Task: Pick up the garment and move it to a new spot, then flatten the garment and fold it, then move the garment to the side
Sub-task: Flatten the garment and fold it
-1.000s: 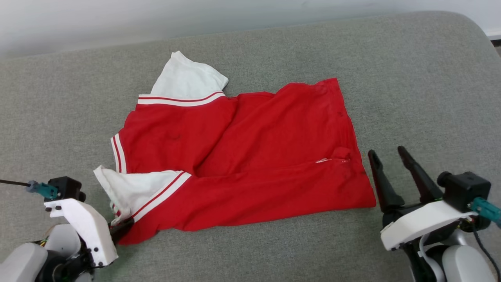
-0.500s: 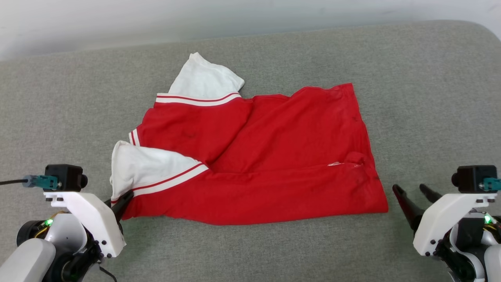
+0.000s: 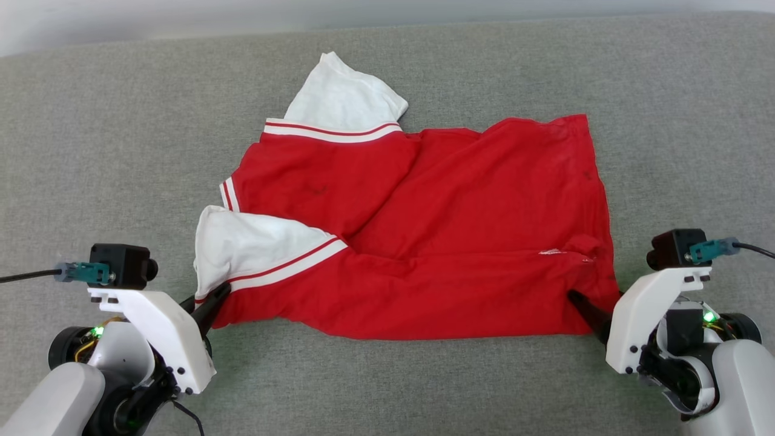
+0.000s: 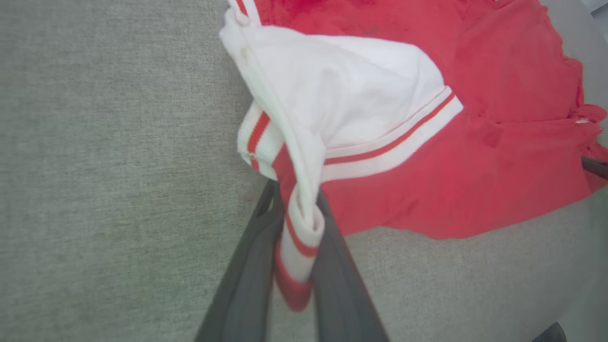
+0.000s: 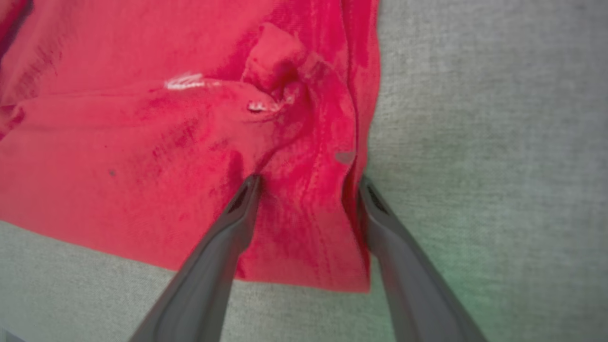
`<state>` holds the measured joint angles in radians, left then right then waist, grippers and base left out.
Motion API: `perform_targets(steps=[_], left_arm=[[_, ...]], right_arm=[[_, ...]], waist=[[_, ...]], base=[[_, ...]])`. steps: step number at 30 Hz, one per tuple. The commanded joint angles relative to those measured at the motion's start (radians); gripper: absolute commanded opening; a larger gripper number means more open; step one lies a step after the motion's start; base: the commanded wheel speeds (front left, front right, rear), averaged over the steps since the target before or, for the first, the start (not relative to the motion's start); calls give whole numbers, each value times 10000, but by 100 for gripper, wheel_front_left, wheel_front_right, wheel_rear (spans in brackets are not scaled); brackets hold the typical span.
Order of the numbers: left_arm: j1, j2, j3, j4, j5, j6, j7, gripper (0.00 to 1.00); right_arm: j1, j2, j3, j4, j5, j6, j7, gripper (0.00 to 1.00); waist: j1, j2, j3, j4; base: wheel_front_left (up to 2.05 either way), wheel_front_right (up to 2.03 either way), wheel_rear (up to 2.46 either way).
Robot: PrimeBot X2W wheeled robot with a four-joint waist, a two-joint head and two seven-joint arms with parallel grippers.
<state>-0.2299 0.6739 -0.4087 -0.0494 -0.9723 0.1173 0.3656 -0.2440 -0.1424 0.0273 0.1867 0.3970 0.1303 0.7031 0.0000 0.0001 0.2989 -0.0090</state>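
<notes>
The red garment (image 3: 460, 230) lies spread and wrinkled across the grey cushion, plain face up, print hidden. One white striped sleeve (image 3: 345, 103) points to the far side, the other sleeve (image 3: 254, 248) folds over the near left. My left gripper (image 3: 209, 300) is shut on that near sleeve's cuff (image 4: 299, 223), the fabric pinched between its fingers. My right gripper (image 5: 308, 185) is open, its fingers (image 5: 237, 213) straddling the garment's near right hem corner (image 5: 327, 228), one on the cloth and one at its edge. In the head view the right gripper (image 3: 590, 306) touches that corner.
The grey upholstered surface (image 3: 91, 151) runs wide to both sides and in front of the garment. A pale wall (image 3: 181, 18) borders its far edge.
The camera view has shifted. My right gripper moved in from the bare cushion onto the garment's near right corner. My left gripper has closed on the sleeve, which has drawn up and folded over.
</notes>
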Motion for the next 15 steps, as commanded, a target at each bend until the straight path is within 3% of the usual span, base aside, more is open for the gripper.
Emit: perform_targets(steps=[1, 3, 4, 5, 15], left_arm=[[-65, -44, -9, 51, -25, -21, -53, 0], [-60, -78, -44, 113, -29, -75, -86, 0], [-55, -80, -78, 145, -27, -113, -64, 0], [-63, -133, -152, 211, -42, -196, -81, 0], [407, -389, -127, 415, -157, -58, -421, 0]], right_arm=[[196, 182, 326, 460, 71, 10, 248, 100], [179, 189, 516, 678, 226, 18, 368, 98], [166, 175, 609, 765, 294, 18, 446, 4], [7, 3, 712, 841, 390, 19, 365, 0], [-121, -722, 936, 198, 613, 15, -76, 0]], waist=[[0, -1, 6, 24], [0, -1, -22, 44], [0, -1, -47, 49], [0, -1, -197, 84], [0, -1, -1264, 173]], base=[[0, 0, 0], [0, 0, 0], [0, 0, 0], [0, 0, 0], [0, 0, 0]])
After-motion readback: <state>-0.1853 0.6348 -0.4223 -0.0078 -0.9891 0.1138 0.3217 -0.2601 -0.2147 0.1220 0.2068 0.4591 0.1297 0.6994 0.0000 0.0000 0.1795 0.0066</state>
